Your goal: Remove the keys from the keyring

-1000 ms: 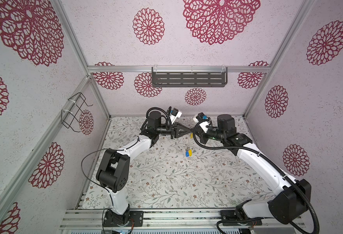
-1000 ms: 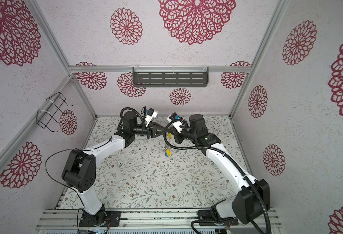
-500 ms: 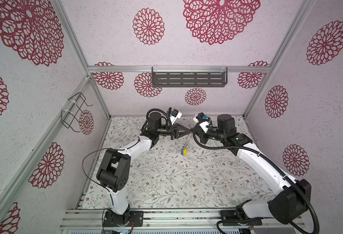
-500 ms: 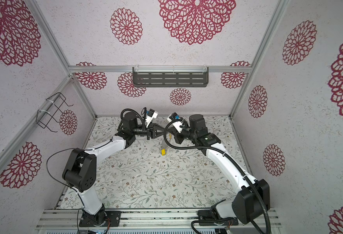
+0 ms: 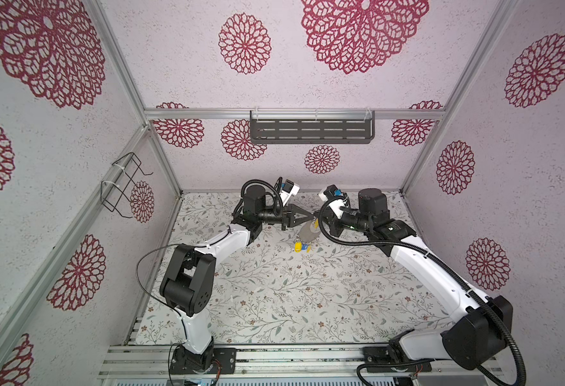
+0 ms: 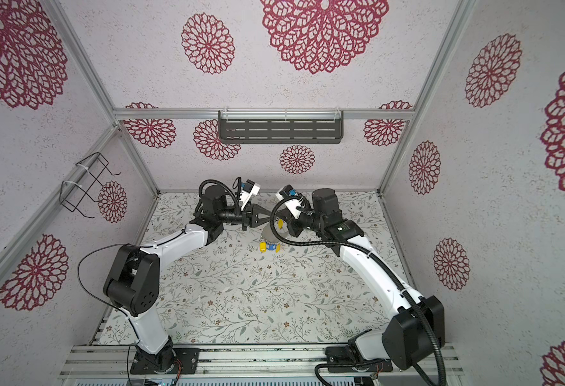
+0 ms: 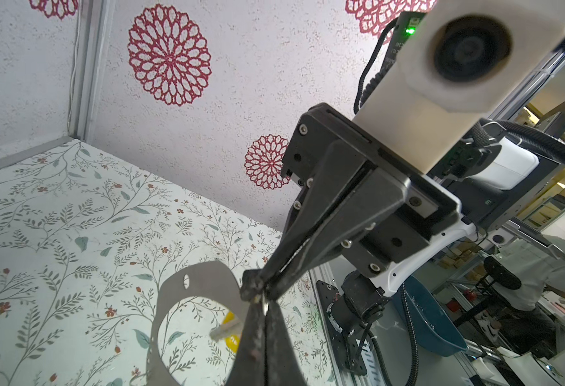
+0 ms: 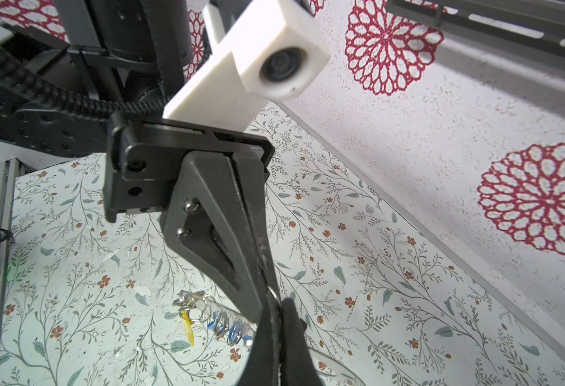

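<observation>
Keyring (image 5: 308,233) held up off the table (image 5: 274,294), near the far edge, about mid-width, both arms meeting over it. Right end effector (image 7: 253,288) clenched on the plate's rim, apparently carrying it. Left end effector (image 8: 265,285) clamped tight too, tips butted against the right one's at the same spot on the rim. Small ring (image 8: 275,295) visible right at that pinch point; cannot tell whether caught between the left pads or merely beside them. Keys (image 5: 301,246) dangling in a bunch from the low side of the plate, yellow and blue, well above the table, not touching it. One yellow tag (image 7: 232,338) seen through the horseshoe opening, partly hidden by the left fingers.

Step, by my read: extraction of one key, grip stage. No loose key visible on the table, so probably nothing off yet.

Next move: keep the right side rigid and draw the left away gently, working the ring round through its hole rather than yanking straight out. Verify the catch first; if empty, reopen and re-aim at the ring or tag body. Watch for plate twist in the right grip and for swing in the bunch.
</observation>
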Motion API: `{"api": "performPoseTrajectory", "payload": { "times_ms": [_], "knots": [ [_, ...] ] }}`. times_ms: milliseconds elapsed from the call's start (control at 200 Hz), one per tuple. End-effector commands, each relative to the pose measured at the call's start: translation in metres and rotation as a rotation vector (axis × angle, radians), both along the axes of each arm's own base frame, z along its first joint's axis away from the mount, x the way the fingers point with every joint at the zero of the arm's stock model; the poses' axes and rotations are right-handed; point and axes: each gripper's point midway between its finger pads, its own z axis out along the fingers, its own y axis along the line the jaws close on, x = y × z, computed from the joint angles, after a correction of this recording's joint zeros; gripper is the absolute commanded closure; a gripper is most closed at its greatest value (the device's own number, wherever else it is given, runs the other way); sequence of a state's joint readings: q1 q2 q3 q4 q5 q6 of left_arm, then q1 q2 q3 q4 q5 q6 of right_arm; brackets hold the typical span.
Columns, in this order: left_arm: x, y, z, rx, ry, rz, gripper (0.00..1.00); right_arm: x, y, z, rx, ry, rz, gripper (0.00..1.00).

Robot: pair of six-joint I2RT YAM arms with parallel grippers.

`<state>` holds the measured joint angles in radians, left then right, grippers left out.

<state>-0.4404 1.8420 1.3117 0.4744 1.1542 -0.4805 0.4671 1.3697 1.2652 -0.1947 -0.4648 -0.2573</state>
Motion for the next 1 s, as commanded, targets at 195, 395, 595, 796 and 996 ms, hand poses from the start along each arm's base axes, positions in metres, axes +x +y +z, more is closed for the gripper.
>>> {"api": "performPoseTrajectory", "payload": {
  "times_ms": [195,395,595,796,996],
  "knots": [
    [-0.003,0.004,0.039,-0.082,-0.045,-0.008,1.0,-0.01,-0.049,0.04,0.232,-0.065,-0.115,0.52],
    [-0.003,0.003,0.053,-0.116,-0.036,-0.014,1.0,-0.006,-0.035,0.021,0.223,0.007,-0.053,0.39],
    [-0.003,0.002,0.058,-0.121,-0.028,-0.011,1.0,0.008,-0.018,0.021,0.186,-0.02,-0.04,0.34],
    [-0.002,0.002,0.057,-0.116,-0.016,-0.013,1.0,0.019,-0.001,0.026,0.13,-0.069,-0.059,0.32],
    [-0.003,0.004,0.058,-0.111,-0.019,-0.012,1.0,0.027,-0.005,0.027,0.077,-0.103,-0.12,0.4]
  ]
}}
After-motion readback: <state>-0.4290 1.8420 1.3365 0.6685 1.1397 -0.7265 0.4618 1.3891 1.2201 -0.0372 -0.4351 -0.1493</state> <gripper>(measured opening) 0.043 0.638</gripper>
